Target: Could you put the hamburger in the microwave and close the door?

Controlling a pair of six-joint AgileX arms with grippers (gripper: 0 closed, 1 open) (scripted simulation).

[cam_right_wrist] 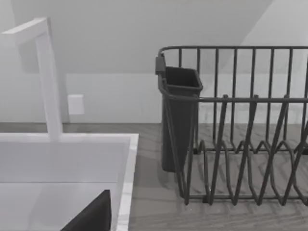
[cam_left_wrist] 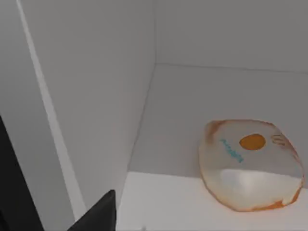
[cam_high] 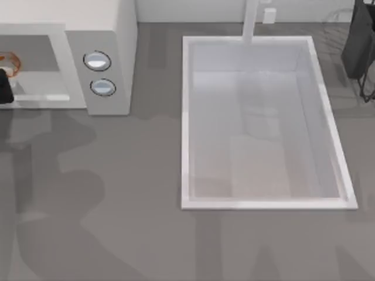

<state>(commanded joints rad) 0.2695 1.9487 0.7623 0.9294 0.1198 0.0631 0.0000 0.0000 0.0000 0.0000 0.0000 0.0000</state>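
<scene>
With the hamburger (cam_left_wrist: 250, 166) lying inside the microwave (cam_high: 111, 35) cavity, I'd back my left gripper (cam_high: 4, 88) straight out before swinging the door; I cannot tell its fingers' state.

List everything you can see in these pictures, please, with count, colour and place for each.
microwave: one, off-white, far left of the table, cavity open to view.
knobs: two, silver-grey, one above the other on the microwave's panel.
hamburger: one, cream-white with orange-brown patches, lying on the cavity floor inside the microwave.
sink: one, white rectangular basin, middle to right of the table.
faucet: one, white, at the sink's far edge.
dish rack: one, dark wire, far right corner, with a dark cup-shaped holder at its end.
table: one, grey.
left gripper: dark, at the microwave's opening near the hamburger.
right gripper: dark, out of the top view, facing the dish rack.
</scene>
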